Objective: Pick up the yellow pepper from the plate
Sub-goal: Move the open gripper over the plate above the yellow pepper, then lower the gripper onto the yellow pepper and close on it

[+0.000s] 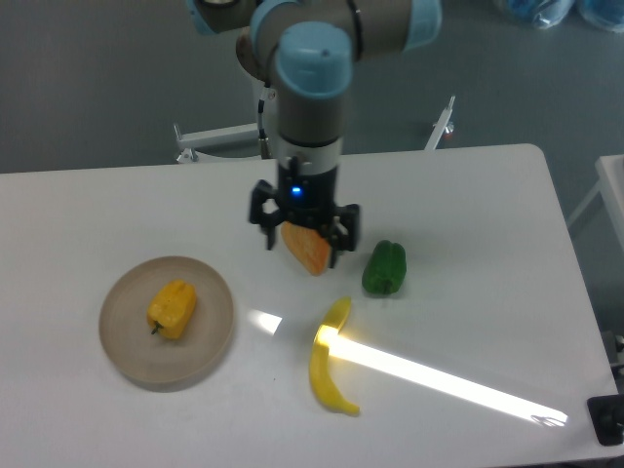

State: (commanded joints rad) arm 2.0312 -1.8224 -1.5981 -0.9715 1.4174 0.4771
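White counter (117, 205) fills most of the view, with a bright strip of light running from its middle toward four o'clock. Above it the grey arm with blue joint caps (310, 88) reaches down from twelve o'clock, just ahead of the robot's base column. At its lower end the hand (303, 237) hangs with its two dark fingers (268, 226) spread wide apart, one on each side of the orange wedge-shaped piece (310, 252); whether it touches that piece cannot be told, and it holds nothing.

At about eight o'clock from the hand, well apart from it, lies the plate (127, 336), round and tan with a low rim. The yellow pepper (172, 308) lies on the plate near its middle, its dark stem pointing toward seven o'clock.

A yellow banana (327, 366) lies at six o'clock from the hand, curved, crossing the near end of the light strip. A green pepper (385, 267) sits at four o'clock from the hand, just beside the orange piece.
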